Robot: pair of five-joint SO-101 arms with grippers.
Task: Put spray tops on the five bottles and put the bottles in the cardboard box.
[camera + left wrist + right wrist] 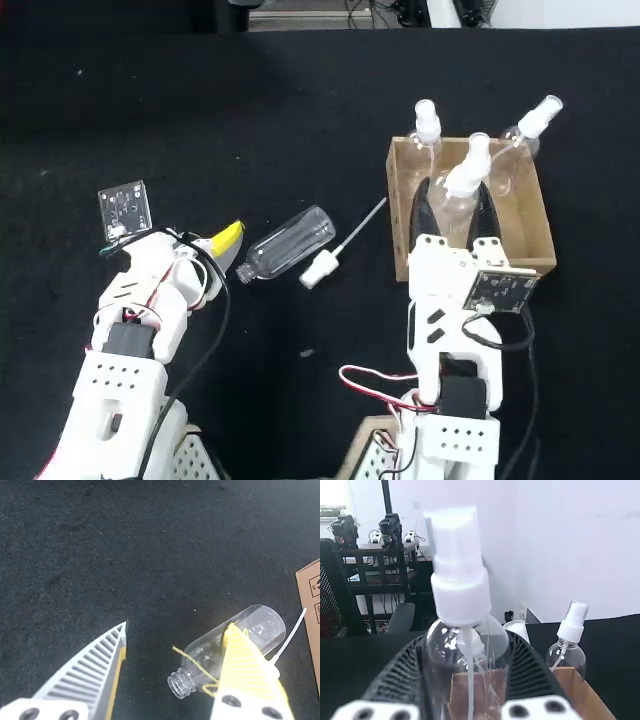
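Observation:
An uncapped clear bottle [290,242] lies on its side on the black table, and a loose spray top [320,268] with a long tube rests just beside it. My left gripper [215,250] is open near the bottle's neck. In the left wrist view the bottle [202,655] lies partly behind the yellow finger [245,665]. My right gripper [456,195] is shut on a capped bottle [462,180], held upright over the cardboard box [400,215]. In the right wrist view that bottle [462,645] stands between the black fingers [400,675].
Two more capped bottles [428,125] [535,120] lean at the box's far side; one of them [567,640] appears in the right wrist view. The box's corner [310,610] lies beyond the loose bottle. Bare black table stretches to the left and far side.

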